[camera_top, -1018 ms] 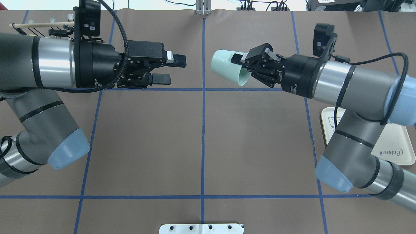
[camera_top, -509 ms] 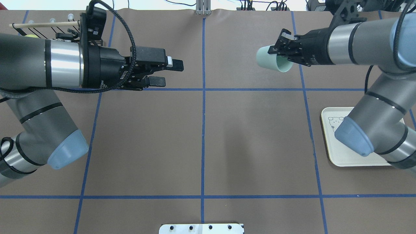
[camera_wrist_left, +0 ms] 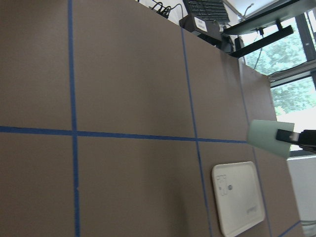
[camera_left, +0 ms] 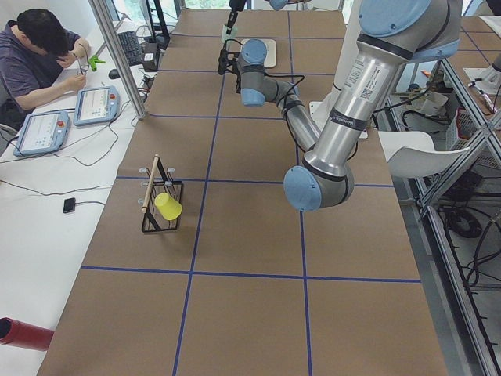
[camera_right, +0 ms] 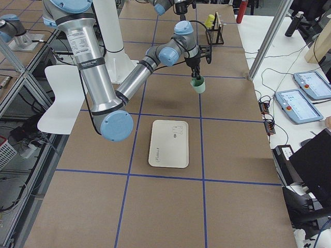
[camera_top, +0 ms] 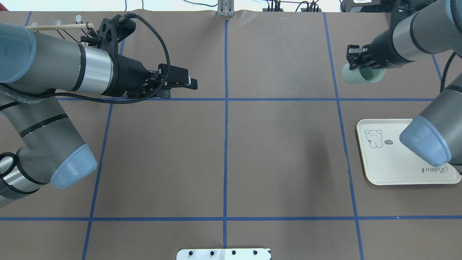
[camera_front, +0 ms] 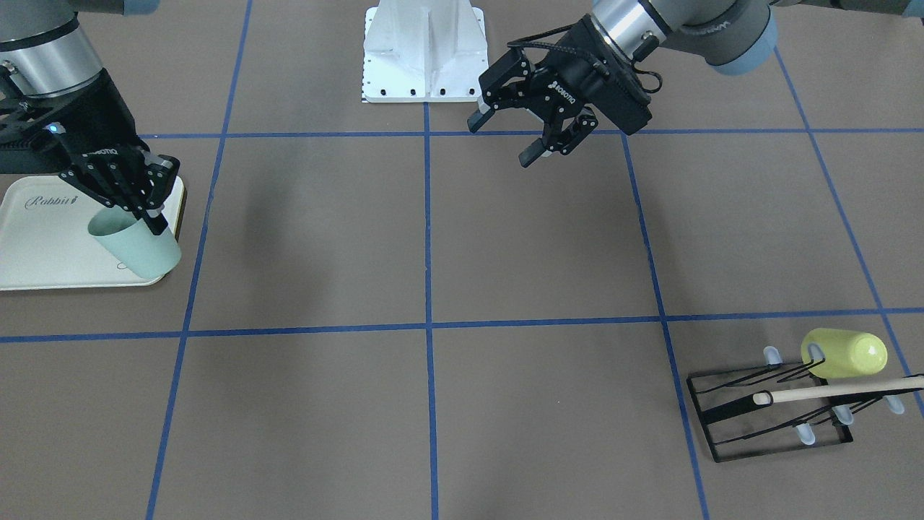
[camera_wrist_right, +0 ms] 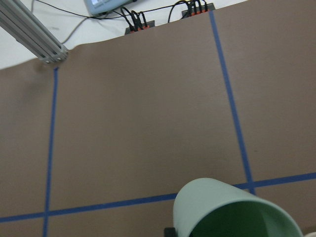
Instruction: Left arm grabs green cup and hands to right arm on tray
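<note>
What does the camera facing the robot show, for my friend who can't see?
The right claw grips a pale green cup in the air by a cream tray at the picture's left. The left claw hangs open, top middle. A yellow cup lies on a black rack.

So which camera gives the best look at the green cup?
The front-facing view: the whole cup shows large, with the right gripper pinching its rim. Overhead, the gripper covers part of it. The right side view shows it small; the left wrist view, small at the frame's edge; the right wrist view, large but cut off at the bottom.
</note>
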Tool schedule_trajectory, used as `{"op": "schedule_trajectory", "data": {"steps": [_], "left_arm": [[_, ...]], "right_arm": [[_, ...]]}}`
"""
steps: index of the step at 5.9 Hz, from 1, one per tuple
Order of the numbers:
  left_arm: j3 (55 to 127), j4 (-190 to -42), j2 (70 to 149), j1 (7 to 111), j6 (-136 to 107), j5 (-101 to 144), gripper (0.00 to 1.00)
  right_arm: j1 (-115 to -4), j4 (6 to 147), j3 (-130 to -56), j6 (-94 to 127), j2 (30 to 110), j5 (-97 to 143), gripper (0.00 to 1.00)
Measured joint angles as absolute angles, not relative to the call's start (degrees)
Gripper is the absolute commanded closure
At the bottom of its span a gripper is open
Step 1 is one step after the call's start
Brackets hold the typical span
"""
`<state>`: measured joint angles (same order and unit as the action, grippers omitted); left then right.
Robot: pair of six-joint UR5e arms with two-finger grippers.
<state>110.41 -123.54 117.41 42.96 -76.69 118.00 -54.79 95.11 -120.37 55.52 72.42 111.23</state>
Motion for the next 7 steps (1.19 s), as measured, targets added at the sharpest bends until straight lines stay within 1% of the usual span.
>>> {"op": "schedule_trajectory", "data": {"steps": [2, 3, 4, 5, 7], "left_arm": [[112.71, -105.68, 117.34, 44.45, -63.02, 118.01, 0.0], [114.02, -96.73, 116.59, 45.58, -54.78, 117.97, 0.0], [114.94, -91.84, 113.71, 47.91, -46.43, 118.1, 0.0], [115.39, -90.17, 109.08, 52.15, -37.1, 119.3, 0.0], [113.78, -89.24, 99.57, 67.05, -15.23, 125.76, 0.0]], "right_arm": [[-54.96, 98.92, -122.55, 45.92, 79.21, 111.62, 1.0], [-54.54, 96.85, -123.87, 44.92, 83.3, 112.41, 1.0], [-54.06, 91.37, -124.33, 44.96, 88.1, 113.1, 1.0], [-53.63, 85.44, -124.26, 45.44, 92.71, 113.33, 1.0], [-50.85, 77.97, -123.5, 47.91, 98.55, 112.95, 1.0]]}}
